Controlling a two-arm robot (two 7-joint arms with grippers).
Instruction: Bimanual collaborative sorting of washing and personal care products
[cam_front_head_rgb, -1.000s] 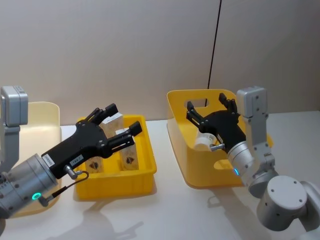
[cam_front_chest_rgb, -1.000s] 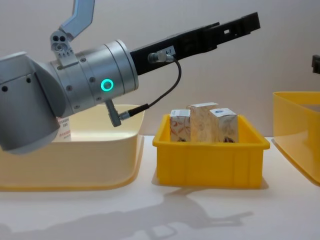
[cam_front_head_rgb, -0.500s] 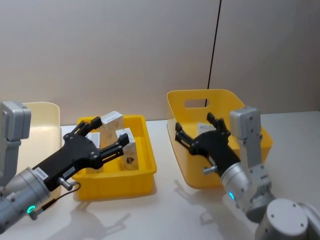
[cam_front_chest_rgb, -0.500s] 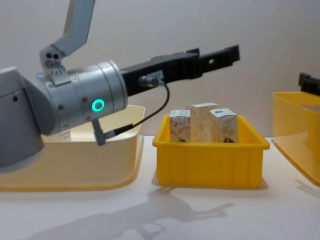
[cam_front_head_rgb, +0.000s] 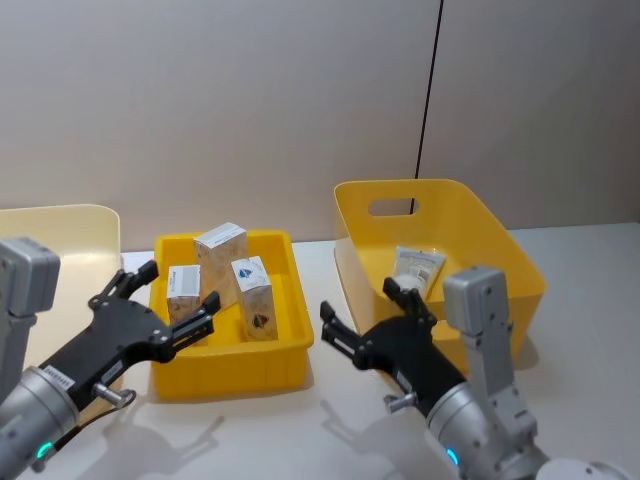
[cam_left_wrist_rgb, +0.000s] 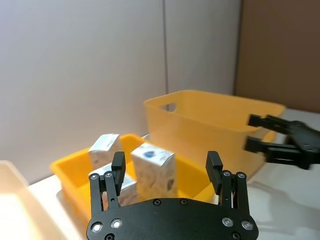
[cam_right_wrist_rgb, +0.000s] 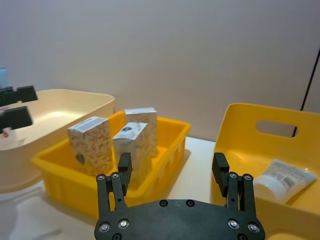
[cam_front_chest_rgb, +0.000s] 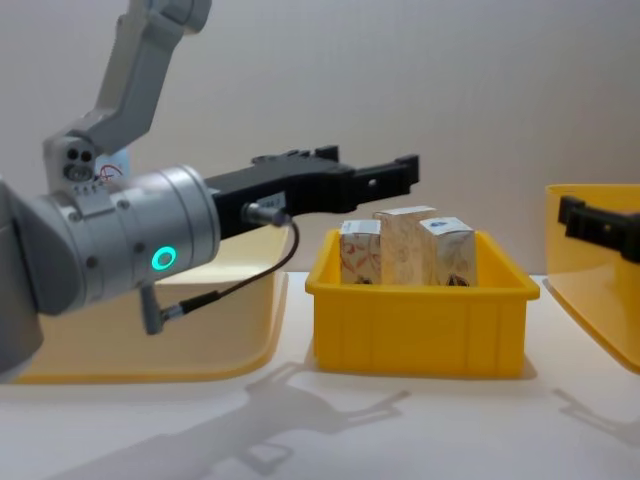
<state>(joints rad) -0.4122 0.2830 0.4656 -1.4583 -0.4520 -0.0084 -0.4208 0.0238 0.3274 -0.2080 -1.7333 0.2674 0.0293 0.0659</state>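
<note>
A plain grey-beige matte wall (cam_front_head_rgb: 200, 100) stands behind the smooth white tabletop (cam_front_head_rgb: 330, 430) in front of me. A thin black vertical line (cam_front_head_rgb: 429, 90) runs straight down that wall. Farther along, a dark brown wall panel (cam_left_wrist_rgb: 280, 45) adjoins the paler surface. Soft, even light leaves blurred grey shadows (cam_front_chest_rgb: 320, 415) on the tabletop.

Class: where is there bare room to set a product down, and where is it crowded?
Bare: table between yellow tray and tall yellow bin, by the right gripper; bin floor beside the tube. Crowded: tray's left, three cartons, left gripper alongside.
</note>
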